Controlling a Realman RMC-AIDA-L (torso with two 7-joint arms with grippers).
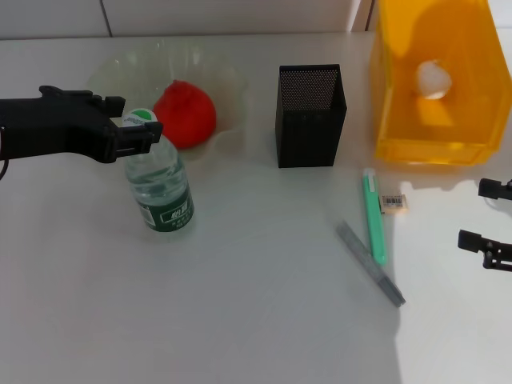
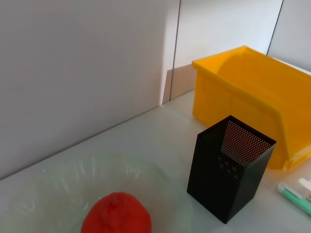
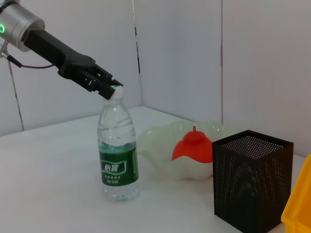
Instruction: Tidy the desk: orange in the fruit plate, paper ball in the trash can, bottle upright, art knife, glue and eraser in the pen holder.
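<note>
**Bottle upright under the left jaws; small items wait on the right**

I have the left gripper (image 1: pixel 148 132) at the cap of the bottle (image 1: pixel 161 188), which stands upright on the worktop (image 1: pixel 256 320) just in front of the fruit plate (image 1: pixel 104 72). In the right wrist view the jaws sit closed around the cap, or very nearly so; I cannot tell whether they are gripping it or only touching. The bottle's long axis runs straight up, so I judge that step done bar the release, and the safe way off is straight up, since a sideways pull could tip it toward the plate.

The orange (image 1: pixel 186 112) already lies in the plate, and the paper ball (image 1: pixel 433 79) sits inside the yellow trash can (image 1: pixel 436 128). What is left, as I read it, is the pen holder (image 1: pixel 310 116) work. The green glue stick (image 1: pixel 374 216) and the grey art knife (image 1: pixel 370 264) lie on the worktop in front of and to the right of the holder, long axes running roughly away from me, the knife slanted. The eraser (image 1: pixel 393 202) lies just beside the glue.

The right gripper (image 1: pixel 490 220) waits at the right edge with its jaws apart and empty. It is far nearer these three things than the left arm. Nothing stands between it and them; the trash can stands just behind.
</note>
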